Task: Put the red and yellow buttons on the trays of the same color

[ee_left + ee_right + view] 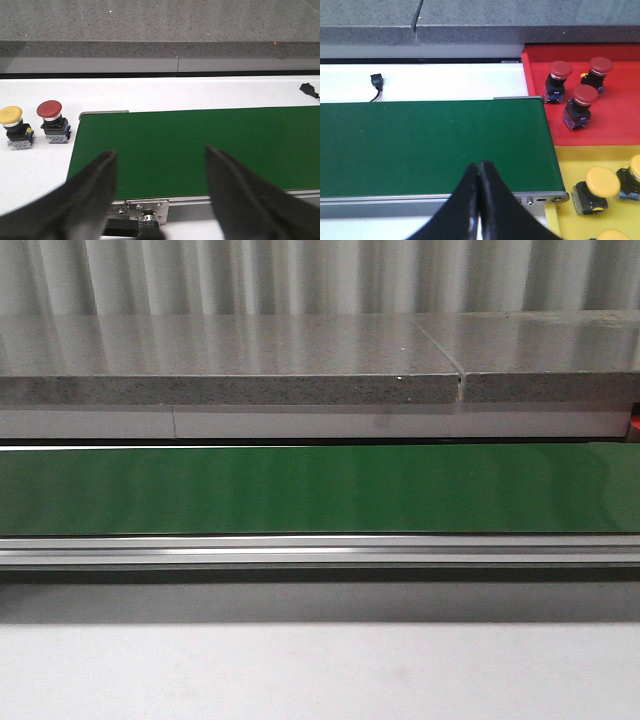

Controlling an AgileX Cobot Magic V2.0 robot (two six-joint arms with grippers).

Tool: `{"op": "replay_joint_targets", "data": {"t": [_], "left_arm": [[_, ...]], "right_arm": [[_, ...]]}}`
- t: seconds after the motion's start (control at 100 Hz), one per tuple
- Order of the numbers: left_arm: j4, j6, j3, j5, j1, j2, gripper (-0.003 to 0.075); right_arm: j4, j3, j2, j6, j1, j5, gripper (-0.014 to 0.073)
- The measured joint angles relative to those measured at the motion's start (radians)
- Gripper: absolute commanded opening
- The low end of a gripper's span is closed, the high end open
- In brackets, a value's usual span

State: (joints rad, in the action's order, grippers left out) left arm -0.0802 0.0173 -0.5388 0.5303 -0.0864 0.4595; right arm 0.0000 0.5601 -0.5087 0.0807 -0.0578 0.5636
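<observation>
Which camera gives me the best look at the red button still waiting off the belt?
The left wrist view: the red button stands upright on the white table beside the yellow button, just off the green belt's end. The front view shows only belt; the right wrist view shows only buttons already in trays.

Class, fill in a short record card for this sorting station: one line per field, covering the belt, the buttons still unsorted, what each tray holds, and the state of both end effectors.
belt: green conveyor belt, nothing on it
unsorted: yellow button and red button, upright side by side on the white table just off the belt's end
red tray: three red buttons
yellow tray: at least three yellow buttons, some cut off by the frame edge
left end effector: open, empty
right end effector: shut, empty
</observation>
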Motion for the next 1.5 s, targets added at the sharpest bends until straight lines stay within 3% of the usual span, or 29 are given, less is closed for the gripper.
{"op": "replay_joint_targets", "data": {"t": [0.06, 0.2, 0.41, 0.8, 1.16, 1.5], "left_arm": [[0.000, 0.000, 0.000, 0.000, 0.000, 0.000, 0.0681], [-0.009, -0.007, 0.000, -0.006, 0.000, 0.000, 0.0654], [0.029, -0.201, -0.050, -0.034, 0.062, 0.072, 0.0648], [-0.017, -0.312, -0.356, -0.016, 0.296, 0.575, 0.0617], [-0.026, -0.312, -0.584, 0.024, 0.306, 1.032, 0.0617], [-0.024, -0.312, -0.757, 0.052, 0.318, 1.279, 0.0617]], "right_arm": [[0.000, 0.000, 0.000, 0.000, 0.000, 0.000, -0.0067], [0.000, 0.000, 0.000, 0.000, 0.000, 0.000, -0.0067], [0.000, 0.000, 0.000, 0.000, 0.000, -0.001, -0.0067], [0.000, 0.000, 0.000, 0.000, 0.000, -0.002, -0.0067], [0.000, 0.000, 0.000, 0.000, 0.000, -0.002, -0.0067], [0.000, 0.000, 0.000, 0.000, 0.000, -0.002, -0.0067]]}}
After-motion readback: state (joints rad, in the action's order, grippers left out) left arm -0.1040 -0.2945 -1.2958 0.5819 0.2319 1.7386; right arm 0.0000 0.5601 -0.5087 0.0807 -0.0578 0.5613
